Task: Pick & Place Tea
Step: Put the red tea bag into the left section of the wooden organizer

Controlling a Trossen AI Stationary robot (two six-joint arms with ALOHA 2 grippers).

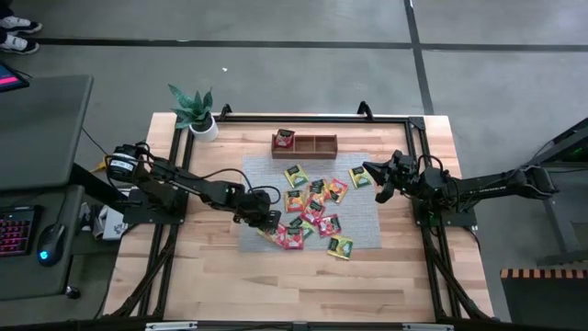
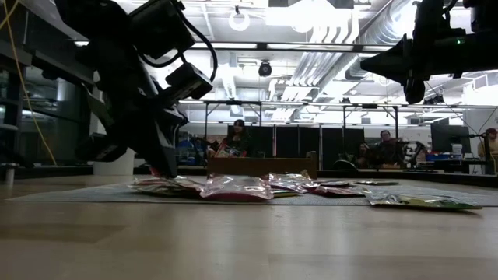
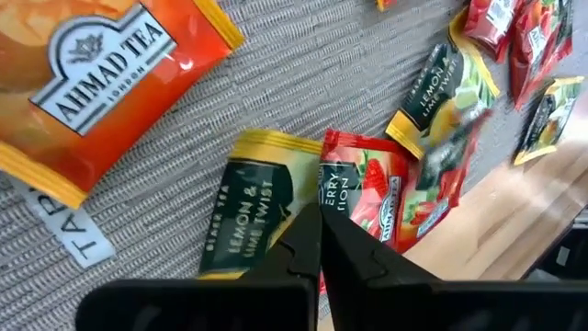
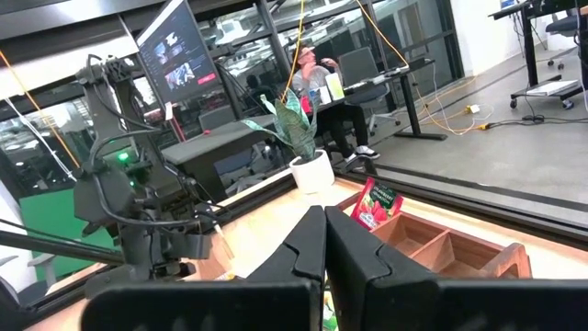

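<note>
Several tea sachets (image 1: 312, 207), red, yellow and green, lie flat and scattered on the grey woven mat (image 1: 367, 237). One red sachet (image 1: 286, 138) stands in the left compartment of the wooden tray (image 1: 318, 144) at the mat's far edge. My left gripper (image 1: 272, 226) is down at the mat's near left, shut, with its tips between a yellow lemon sachet (image 3: 250, 198) and a red sachet (image 3: 372, 188). An orange sachet (image 3: 92, 83) lies beside them. My right gripper (image 1: 374, 176) hangs shut and level above the mat's right edge, touching nothing. My left gripper comes slanting down from the table's left. Its two fingers are shut at the red sachet's edge (image 3: 323, 188), where it meets the lemon sachet. A red sliver (image 3: 320, 280) shows between the fingers. The sachet lies flat on the mat.
A potted plant (image 1: 197, 112) stands at the table's far left corner. More sachets (image 1: 340, 246) lie toward the mat's near edge. Bare wood runs along the table's near side (image 1: 294, 285). People sit in the room behind the table (image 2: 236, 138).
</note>
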